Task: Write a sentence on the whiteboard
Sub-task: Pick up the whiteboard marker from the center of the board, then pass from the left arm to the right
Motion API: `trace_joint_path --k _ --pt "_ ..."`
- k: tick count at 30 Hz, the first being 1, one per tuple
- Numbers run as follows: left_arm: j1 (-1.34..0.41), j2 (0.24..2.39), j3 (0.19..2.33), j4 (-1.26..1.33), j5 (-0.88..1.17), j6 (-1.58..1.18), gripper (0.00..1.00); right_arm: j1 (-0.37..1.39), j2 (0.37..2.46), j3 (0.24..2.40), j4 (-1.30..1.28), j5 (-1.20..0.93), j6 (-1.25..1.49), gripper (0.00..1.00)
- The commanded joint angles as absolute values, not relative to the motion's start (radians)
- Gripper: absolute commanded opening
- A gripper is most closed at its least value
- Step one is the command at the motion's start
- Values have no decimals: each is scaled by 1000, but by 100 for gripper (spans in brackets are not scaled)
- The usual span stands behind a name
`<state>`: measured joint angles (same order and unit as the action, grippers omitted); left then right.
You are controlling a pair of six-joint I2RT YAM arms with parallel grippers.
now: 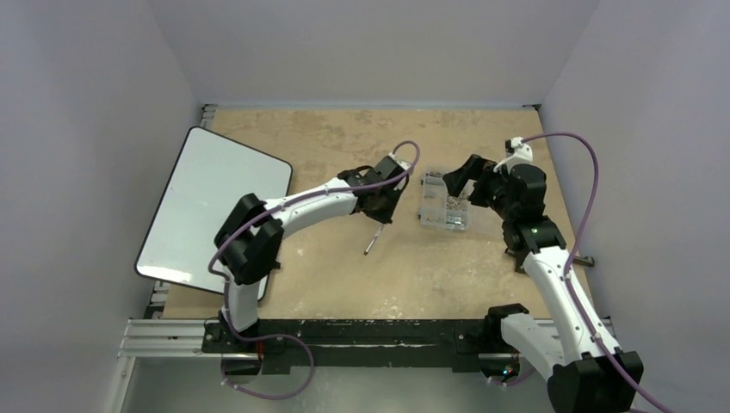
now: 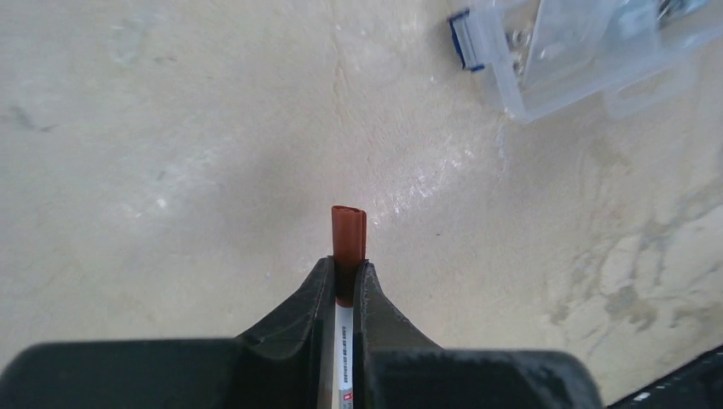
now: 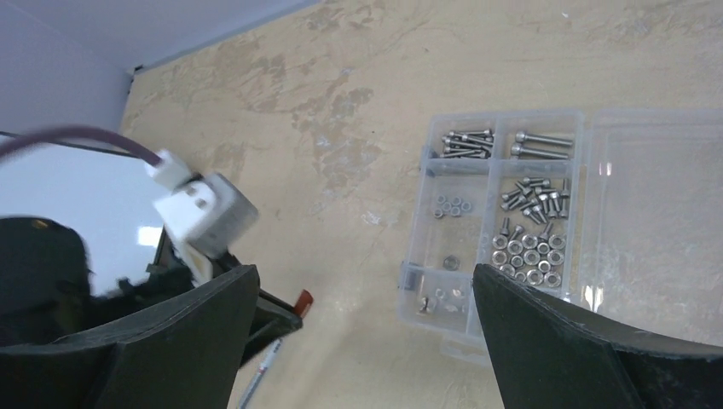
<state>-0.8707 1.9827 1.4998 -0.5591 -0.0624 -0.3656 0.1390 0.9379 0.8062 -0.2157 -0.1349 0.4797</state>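
Observation:
The whiteboard [image 1: 211,202] lies at the table's far left, tilted, its surface blank; part of it [image 3: 51,183] also shows in the right wrist view. A white marker with a red cap [image 2: 349,239] sits between the fingers of my left gripper [image 2: 348,266], which is shut on it near the cap. From above, the marker [image 1: 373,240] slants down from the left gripper [image 1: 383,211] toward the table's middle, right of the board. My right gripper [image 3: 362,277] is open and holds nothing, hovering over the clear box; from above it [image 1: 456,176] is seen right of the left gripper.
A clear compartment box [image 1: 446,204] of screws and nuts lies between the two grippers, with its lid open to the right [image 3: 656,230]; its corner [image 2: 580,43] appears in the left wrist view. Grey walls close in the table on three sides.

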Motion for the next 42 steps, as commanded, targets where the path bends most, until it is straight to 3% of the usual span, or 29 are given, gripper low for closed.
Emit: trace_joint_path --k 1,8,22,34,42 --pt "-797 1787 1562 -616 -109 -548 0 141 856 767 -102 -232 504 99" --pt "-656 1698 1626 -743 -91 -889 0 167 862 736 44 -399 574 99" --pt "-593 1607 1619 -767 -104 -1444 0 498 975 751 223 -250 543 96" --pt "-567 1528 1553 -825 -52 -1654 0 643 1074 769 312 -68 427 90" --pt "-548 1516 1573 -918 14 -1722 0 701 1129 802 367 -64 266 83"
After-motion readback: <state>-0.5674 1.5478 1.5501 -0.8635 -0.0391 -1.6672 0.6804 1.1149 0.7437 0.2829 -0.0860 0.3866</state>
